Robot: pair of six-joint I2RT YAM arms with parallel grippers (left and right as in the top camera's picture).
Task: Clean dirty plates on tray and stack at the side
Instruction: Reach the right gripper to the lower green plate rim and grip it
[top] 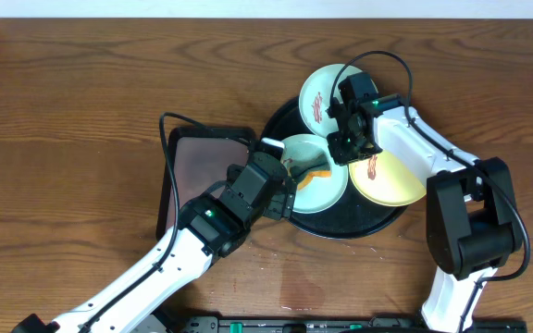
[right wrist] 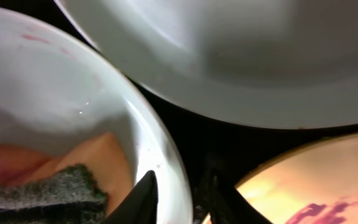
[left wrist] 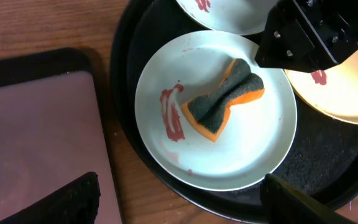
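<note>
Three smeared plates lie on the round black tray (top: 340, 225): a light blue one (top: 320, 92) at the back, a pale yellow one (top: 391, 180) on the right, and a light blue one (top: 315, 192) in front. An orange sponge with a dark scouring face (left wrist: 225, 99) lies on that front plate (left wrist: 253, 143), beside a reddish smear (left wrist: 171, 115). My right gripper (right wrist: 179, 193) straddles this plate's right rim (right wrist: 166, 149), one finger inside and one outside, closing on it. My left gripper (left wrist: 179, 205) hangs open over the plate's near-left edge, holding nothing.
A dark brown rectangular tray (top: 202, 157) sits left of the black tray, partly under my left arm. The yellow plate (right wrist: 309, 180) and the back plate (right wrist: 229, 56) crowd close around my right gripper. Bare wooden table lies all around.
</note>
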